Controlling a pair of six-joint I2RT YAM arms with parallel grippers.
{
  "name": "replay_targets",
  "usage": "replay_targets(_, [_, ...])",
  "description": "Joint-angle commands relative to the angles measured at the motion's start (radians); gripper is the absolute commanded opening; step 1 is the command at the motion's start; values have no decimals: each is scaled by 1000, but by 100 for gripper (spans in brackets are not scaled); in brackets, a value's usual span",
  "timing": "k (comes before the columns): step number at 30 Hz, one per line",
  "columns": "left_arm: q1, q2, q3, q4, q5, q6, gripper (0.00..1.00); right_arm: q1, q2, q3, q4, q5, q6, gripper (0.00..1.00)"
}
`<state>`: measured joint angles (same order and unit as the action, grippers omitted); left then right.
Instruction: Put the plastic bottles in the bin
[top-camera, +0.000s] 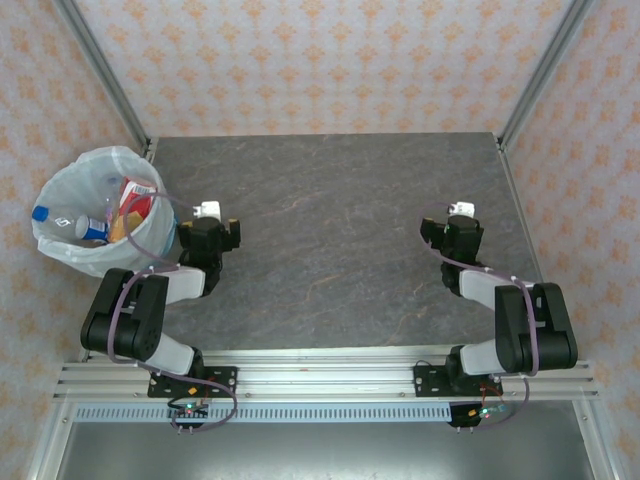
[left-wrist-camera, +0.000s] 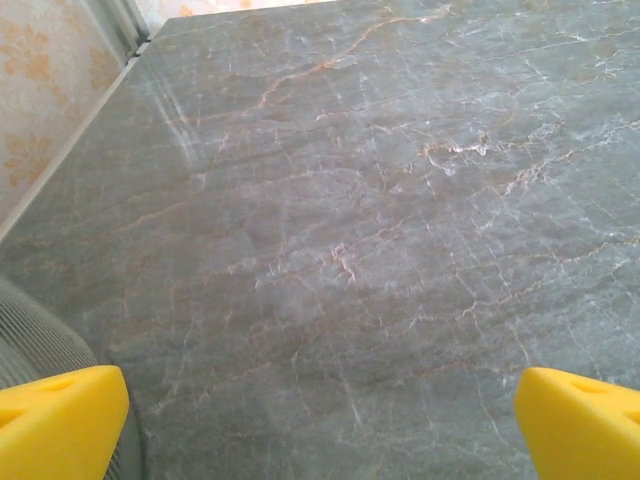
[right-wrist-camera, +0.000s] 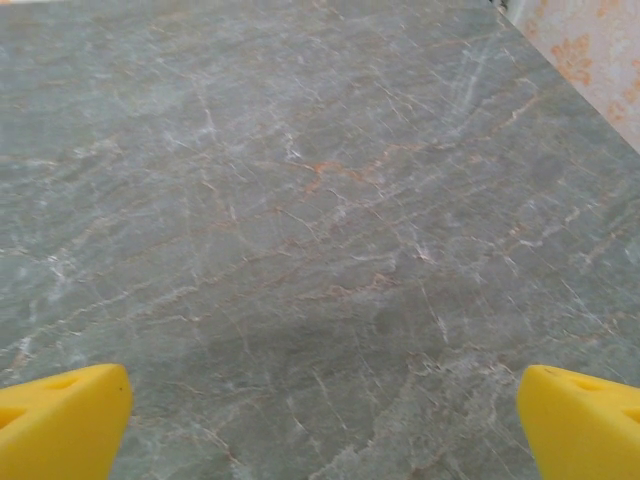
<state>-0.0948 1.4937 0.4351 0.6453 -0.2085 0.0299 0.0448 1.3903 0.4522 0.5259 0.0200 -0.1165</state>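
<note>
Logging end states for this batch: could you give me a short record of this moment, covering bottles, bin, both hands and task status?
bottles: the plastic bottles in view lie inside the bin
bin: at the left edge of the table, beside the left arm
left hand: open, holding nothing, above the tabletop
right hand: open, holding nothing, above the tabletop
task status: looks finished

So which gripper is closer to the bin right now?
Left. The left gripper sits just to the right of the bin, close beside it; the right gripper is far across the table.
</note>
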Motion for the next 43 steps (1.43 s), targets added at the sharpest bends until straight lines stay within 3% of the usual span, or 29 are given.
replay_targets(1, [25,5,-20,128,-4,-37,100,-5,-5,-27,122,-54,17,99])
replay_targets(11, [25,4,-32,142,-77,-66,100,-5,129,-207,580,-17,37,99])
replay_targets(16, [24,2,-32,140,-76,-65,100,-5,136,-32,248,106,91,99])
replay_targets(24, [24,0,-33,139,-76,-64,100,-6,143,-42,284,92,87,99])
replay_targets(29, [23,0,-33,139,-76,-65,100,-53,136,-58,302,-207,29,99])
replay_targets(43, [24,1,-30,135,-70,-63,100,-54,132,-57,296,-175,40,99])
